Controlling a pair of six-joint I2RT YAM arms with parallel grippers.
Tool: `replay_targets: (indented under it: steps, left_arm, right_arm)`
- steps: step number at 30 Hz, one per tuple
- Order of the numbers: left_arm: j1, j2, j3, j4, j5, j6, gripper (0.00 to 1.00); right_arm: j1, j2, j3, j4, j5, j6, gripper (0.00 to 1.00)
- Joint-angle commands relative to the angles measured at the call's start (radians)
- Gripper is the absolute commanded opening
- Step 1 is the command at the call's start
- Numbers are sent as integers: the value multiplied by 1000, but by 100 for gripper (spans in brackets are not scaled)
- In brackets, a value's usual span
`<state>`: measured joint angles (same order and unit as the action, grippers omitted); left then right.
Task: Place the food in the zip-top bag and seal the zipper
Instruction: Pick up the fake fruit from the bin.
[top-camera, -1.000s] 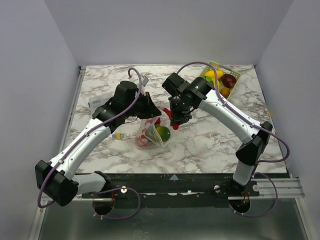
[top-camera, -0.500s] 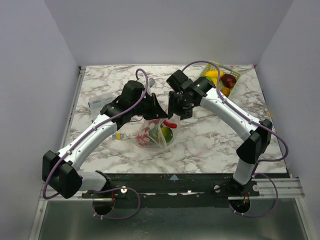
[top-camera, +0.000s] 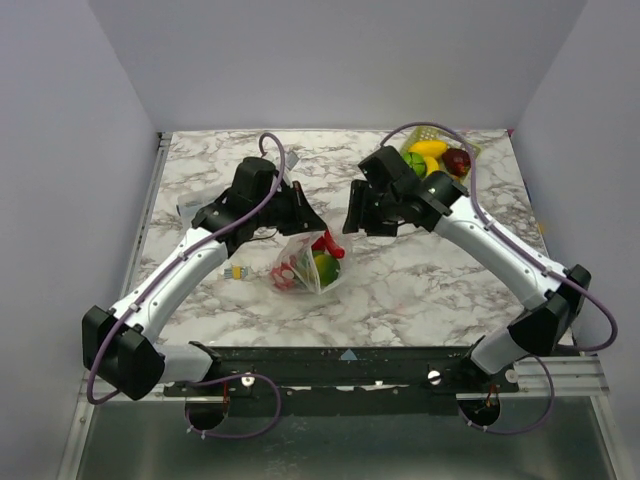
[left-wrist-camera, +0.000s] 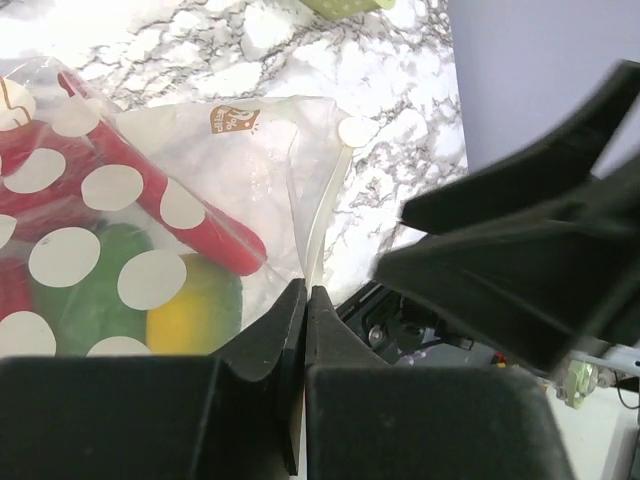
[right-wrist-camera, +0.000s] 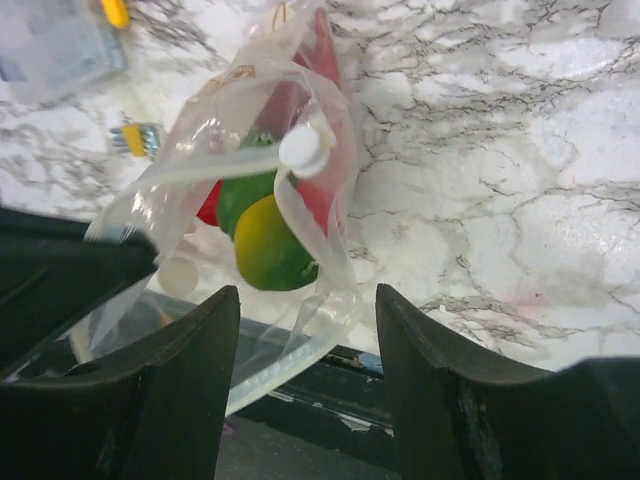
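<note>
The zip-top bag (top-camera: 300, 268) stands on the marble table with its mouth lifted. My left gripper (top-camera: 306, 222) is shut on the zipper (left-wrist-camera: 318, 235) strip, the jaws (left-wrist-camera: 305, 295) pressed together on it. Inside the bag lie food pieces: a red pepper (left-wrist-camera: 200, 215), whose top shows at the mouth (top-camera: 325, 243), and a green-and-yellow piece (right-wrist-camera: 270, 245). My right gripper (top-camera: 352, 218) hangs just right of the bag, open and holding nothing. In the right wrist view it (right-wrist-camera: 308, 310) faces the bag (right-wrist-camera: 250, 120), and the loose zipper edge (right-wrist-camera: 290, 360) droops between its fingers without being pinched.
A pale-green lattice basket (top-camera: 473, 150) at the back right holds a banana (top-camera: 428, 147), a dark red fruit (top-camera: 457, 160) and other pieces. A flat clear packet (top-camera: 190, 207) and a small yellow-tipped object (top-camera: 238, 271) lie left of the bag.
My right gripper opened and let go of the red pepper, which now sits in the bag's mouth; it then drew back to the right. The left gripper kept its hold on the zipper.
</note>
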<state>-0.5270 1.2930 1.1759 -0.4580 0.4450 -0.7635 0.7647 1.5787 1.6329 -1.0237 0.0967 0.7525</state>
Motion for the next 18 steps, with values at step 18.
replay_targets:
  steps: [18]
  left_arm:
    - [32,-117,-14,-67,-176,210,0]
  right_arm:
    - [-494,100,59,219,355,-233,55]
